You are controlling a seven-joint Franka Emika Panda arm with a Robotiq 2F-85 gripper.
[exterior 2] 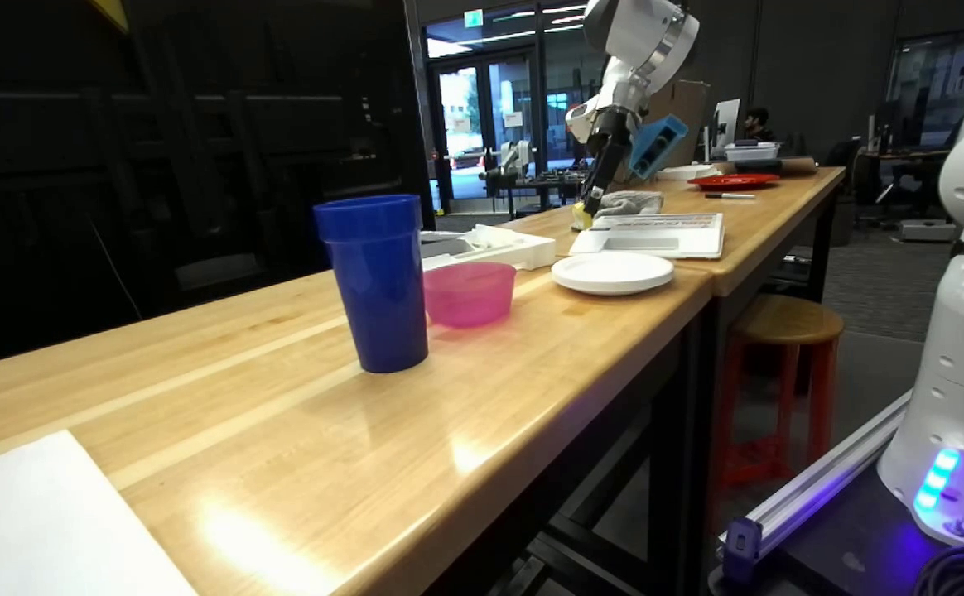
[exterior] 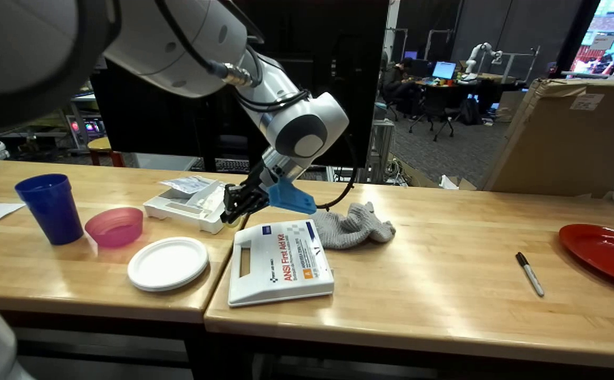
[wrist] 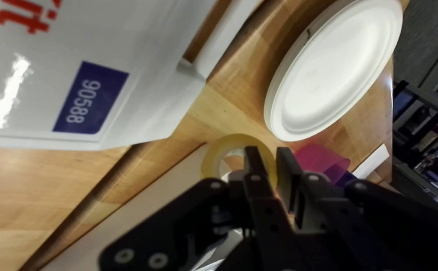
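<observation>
- Left: blue cup (exterior: 51, 208), pink bowl (exterior: 114, 236); white plates (exterior: 168, 263) nearer.
- Middle: gripper (wrist: 269, 154) pinching the yellow tape roll (wrist: 238, 140) by its rim, between white tray (exterior: 178, 216) and first-aid kit (exterior: 280, 264).
- Right: gray cloth (exterior: 354, 228), marker (exterior: 530, 273), red plate (exterior: 610, 253).

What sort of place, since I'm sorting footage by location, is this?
Probably a robotics lab: beyond the wooden table, another robot arm stands in the background, and a person sits near a lit monitor.
</observation>
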